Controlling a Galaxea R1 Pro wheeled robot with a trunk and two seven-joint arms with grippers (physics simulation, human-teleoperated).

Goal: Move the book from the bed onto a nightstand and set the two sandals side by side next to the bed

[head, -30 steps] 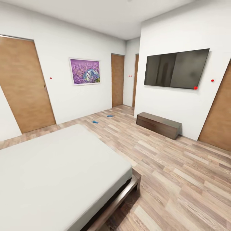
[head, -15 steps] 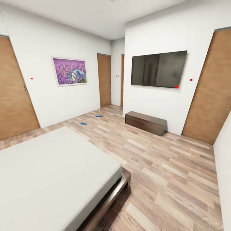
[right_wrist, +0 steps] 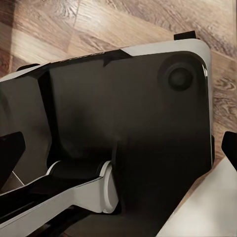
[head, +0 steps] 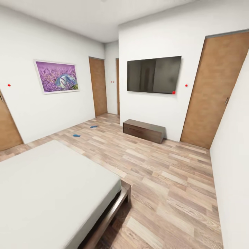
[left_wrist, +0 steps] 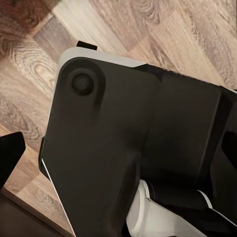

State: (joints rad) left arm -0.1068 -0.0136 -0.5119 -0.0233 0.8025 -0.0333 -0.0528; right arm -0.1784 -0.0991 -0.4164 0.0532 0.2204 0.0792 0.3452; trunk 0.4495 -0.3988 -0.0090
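Floor [head: 166,173] bears sandals [head: 76,135] (seemingly apart).

A dark robot body panel [right_wrist: 123,123] with white edging covers the middle. Wood-plank floor [right_wrist: 113,19] spreads from ten to two o'clock. A round boss [right_wrist: 180,78] sits at two o'clock.

White walls [head: 41,114], plank floor [head: 166,180], wall TV [head: 154,75], low dresser [head: 143,130].

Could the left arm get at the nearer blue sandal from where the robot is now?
Probably not. The nearer sandal lies far across the wood floor, beyond the bed, near the wall under the purple picture. The floor looks open, so the robot should drive closer first.
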